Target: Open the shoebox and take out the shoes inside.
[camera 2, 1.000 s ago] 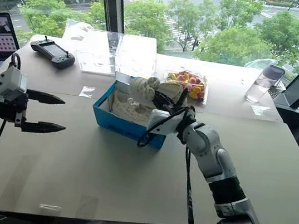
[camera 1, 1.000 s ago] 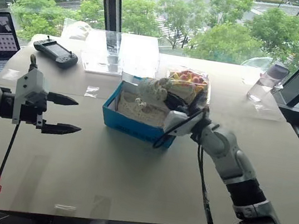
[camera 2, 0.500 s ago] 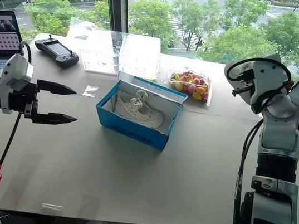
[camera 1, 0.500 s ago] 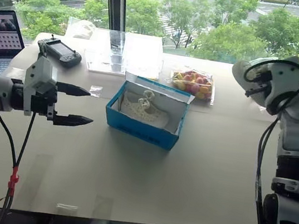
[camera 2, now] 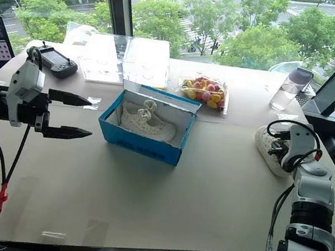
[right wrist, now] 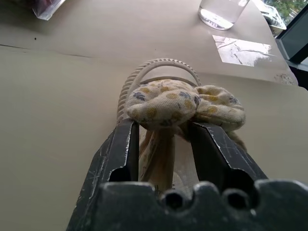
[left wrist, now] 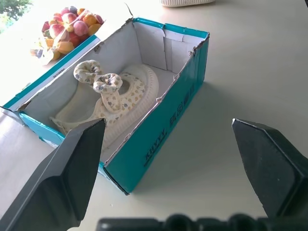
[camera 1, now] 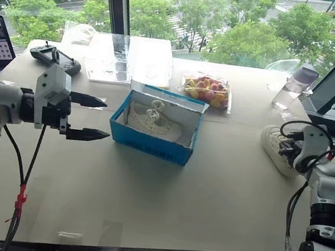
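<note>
Straddling the cloth bow (right wrist: 185,103) of the outer shoe (camera 2: 271,150) with the right gripper (right wrist: 163,125), low over the table (camera 1: 174,208); jaws easing open. Lying sole-down directly under and ahead of that gripper, well apart from the shoebox (left wrist: 163,139).

Holding the left gripper (left wrist: 167,122) spread wide and empty, hovering level, pointing at the near long side of the shoebox just ahead. Sitting open beyond those tips, lid flap standing at the far edge, with the second shoe (left wrist: 127,94) lying inside, bow uppermost.

Judging the shoes light, soft and flexible, likely squashing under a hard pinch but unlikely to break; taking hold at the strap beneath the bow, or across the perforated upper, looking safest. Expecting thin cardboard to slide or tip if nudged, so reaching in from above.

Lying farther off, past the box from the left gripper: a bag of fruit.
</note>
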`<state>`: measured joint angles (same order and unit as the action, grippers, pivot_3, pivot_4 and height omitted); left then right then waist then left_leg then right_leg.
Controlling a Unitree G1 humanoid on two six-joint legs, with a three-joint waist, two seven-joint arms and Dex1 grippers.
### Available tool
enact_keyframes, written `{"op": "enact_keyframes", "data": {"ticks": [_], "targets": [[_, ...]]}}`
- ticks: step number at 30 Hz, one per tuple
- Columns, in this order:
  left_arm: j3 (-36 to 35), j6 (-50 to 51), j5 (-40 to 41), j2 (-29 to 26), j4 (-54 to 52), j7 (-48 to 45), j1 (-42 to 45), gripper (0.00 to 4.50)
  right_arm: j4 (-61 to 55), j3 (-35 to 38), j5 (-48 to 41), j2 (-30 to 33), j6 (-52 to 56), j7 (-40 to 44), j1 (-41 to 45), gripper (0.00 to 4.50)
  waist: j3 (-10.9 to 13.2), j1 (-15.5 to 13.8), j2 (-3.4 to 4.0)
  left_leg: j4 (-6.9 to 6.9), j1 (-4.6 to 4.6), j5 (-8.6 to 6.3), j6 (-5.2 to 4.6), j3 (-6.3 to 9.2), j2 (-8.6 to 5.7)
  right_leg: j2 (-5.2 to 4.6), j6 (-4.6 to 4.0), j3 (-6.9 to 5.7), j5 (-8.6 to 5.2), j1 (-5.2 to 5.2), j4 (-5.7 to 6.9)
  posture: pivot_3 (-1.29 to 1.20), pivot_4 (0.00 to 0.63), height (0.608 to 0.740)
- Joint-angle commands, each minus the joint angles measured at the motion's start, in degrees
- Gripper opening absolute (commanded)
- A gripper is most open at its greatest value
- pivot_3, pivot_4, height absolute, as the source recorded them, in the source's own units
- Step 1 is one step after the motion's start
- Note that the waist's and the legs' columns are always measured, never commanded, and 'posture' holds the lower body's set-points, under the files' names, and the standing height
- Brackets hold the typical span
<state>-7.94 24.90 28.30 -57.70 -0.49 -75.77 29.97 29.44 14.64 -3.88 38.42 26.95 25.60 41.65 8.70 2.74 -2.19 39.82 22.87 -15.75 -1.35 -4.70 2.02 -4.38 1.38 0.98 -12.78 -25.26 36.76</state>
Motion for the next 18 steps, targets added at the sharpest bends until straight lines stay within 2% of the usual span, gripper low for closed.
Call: {"op": "enact_keyframes", "data": {"ticks": [1,4,9,11,13,18], "targets": [[-1.6,-1.0,-0.4,-1.4,-0.3,0.0,0.2,4.50,-5.7,0.1,-0.3,3.3,0.7,-1.6,10.2,3.52,0.1,0.0,0.19,0.01,0.01,0.00,0.00,-0.01,-0.01,-0.01,0.00,0.01,0.00,-0.02,0.00,0.00,0.150,0.740],[-1.4,-1.2,-0.6,-1.5,0.1,0.1,0.4,4.50,-9.4,-5.4,-2.1,-0.6,3.8,3.1,17.9,4.43,0.2,-0.1,0.32,-0.03,0.02,0.00,-0.01,-0.02,0.01,0.02,0.00,0.02,0.00,-0.10,0.01,0.00,0.150,0.740],[-1.1,-1.6,-0.9,-1.1,0.0,0.5,0.2,4.50,-22.8,-19.5,-7.8,-9.6,10.5,17.4,18.8,4.43,0.2,0.5,0.30,-0.05,0.00,-0.03,-0.05,0.03,0.19,0.21,-0.04,0.00,0.00,-0.06,0.24,0.00,0.150,0.740],[-1.2,-1.7,-1.0,-1.2,-0.2,0.6,-0.3,4.50,-24.5,-24.3,-5.4,-11.0,2.6,20.9,18.3,4.43,0.2,0.1,0.31,-0.02,0.10,-0.03,-0.04,0.03,0.13,0.11,-0.03,-0.08,0.00,-0.11,0.25,0.00,0.150,0.740],[-1.6,-1.6,-1.0,-1.2,-0.6,0.9,-0.9,4.50,-21.0,-32.4,4.6,-9.2,-15.7,21.7,18.3,4.43,0.2,-0.9,0.35,0.09,0.38,-0.02,-0.04,0.03,0.03,0.00,0.01,-0.18,0.02,-0.31,0.26,0.00,0.150,0.740],[-2.9,-1.3,-0.7,-1.5,-1.9,1.9,-2.8,4.50,-2.7,-42.7,20.8,-8.9,-43.7,15.1,24.2,4.43,0.2,-1.8,0.34,0.53,1.01,0.12,0.22,-0.22,-0.11,-0.13,0.27,-0.23,0.14,-0.77,0.22,0.00,0.150,0.740]]}}
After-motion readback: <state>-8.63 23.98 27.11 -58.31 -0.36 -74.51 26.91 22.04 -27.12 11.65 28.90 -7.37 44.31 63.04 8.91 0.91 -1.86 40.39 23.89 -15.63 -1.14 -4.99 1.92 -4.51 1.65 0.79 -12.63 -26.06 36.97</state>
